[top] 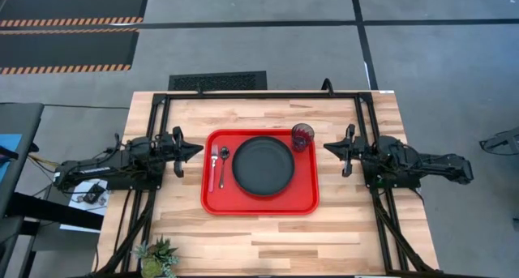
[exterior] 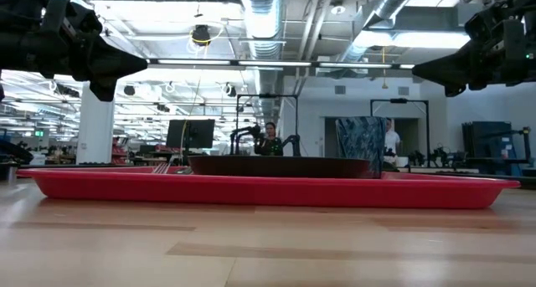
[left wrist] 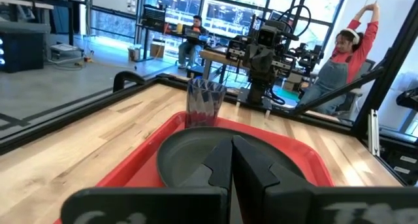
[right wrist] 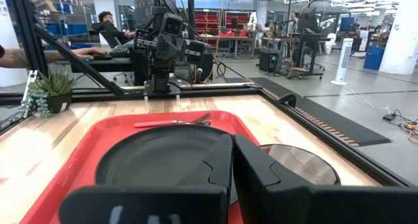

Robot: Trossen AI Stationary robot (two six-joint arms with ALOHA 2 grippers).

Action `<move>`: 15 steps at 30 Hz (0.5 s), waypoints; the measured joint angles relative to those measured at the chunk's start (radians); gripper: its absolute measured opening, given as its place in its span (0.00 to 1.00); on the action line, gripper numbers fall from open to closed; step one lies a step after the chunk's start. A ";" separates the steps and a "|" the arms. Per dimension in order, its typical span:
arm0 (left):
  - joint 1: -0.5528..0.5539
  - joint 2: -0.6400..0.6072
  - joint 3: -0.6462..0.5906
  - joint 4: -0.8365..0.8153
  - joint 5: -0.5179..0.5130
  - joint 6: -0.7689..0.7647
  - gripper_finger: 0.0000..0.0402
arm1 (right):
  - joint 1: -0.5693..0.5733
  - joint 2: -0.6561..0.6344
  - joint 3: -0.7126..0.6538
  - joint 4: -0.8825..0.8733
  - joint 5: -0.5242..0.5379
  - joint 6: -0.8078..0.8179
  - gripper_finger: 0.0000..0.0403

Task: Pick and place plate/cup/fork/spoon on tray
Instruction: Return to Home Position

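Tray [top: 302, 195] lies at worktop [top: 340, 229] centre, fully loaded. The plate [top: 263, 166] is in its middle and the cup [top: 302, 135] at the plate's 1 o'clock. Fork [top: 213, 166] and spoon [top: 224, 158] lie side by side at 9 o'clock. Layout reads as a place setting, so the task looks complete.

Left hand [top: 197, 149] hovers off the tray's 9 o'clock edge, right hand [top: 330, 147] off 3 o'clock. Both have fingers pressed together, empty, and are raised clear, probably parking.

Worktop is pale wood planks, with a potted plant [top: 158, 258] at 7 o'clock. Room is an open lab, people [left wrist: 346, 54] beyond.
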 joint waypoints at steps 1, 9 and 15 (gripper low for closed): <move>0.000 0.000 0.000 0.000 0.000 0.000 0.00 | 0.000 0.000 0.000 0.000 0.000 0.000 0.09; 0.000 0.000 0.000 0.000 0.000 0.000 0.00 | 0.000 0.000 0.000 0.000 0.000 0.000 0.09; 0.000 0.000 0.000 0.000 0.000 0.001 0.00 | 0.000 0.000 0.000 0.000 0.000 0.000 0.09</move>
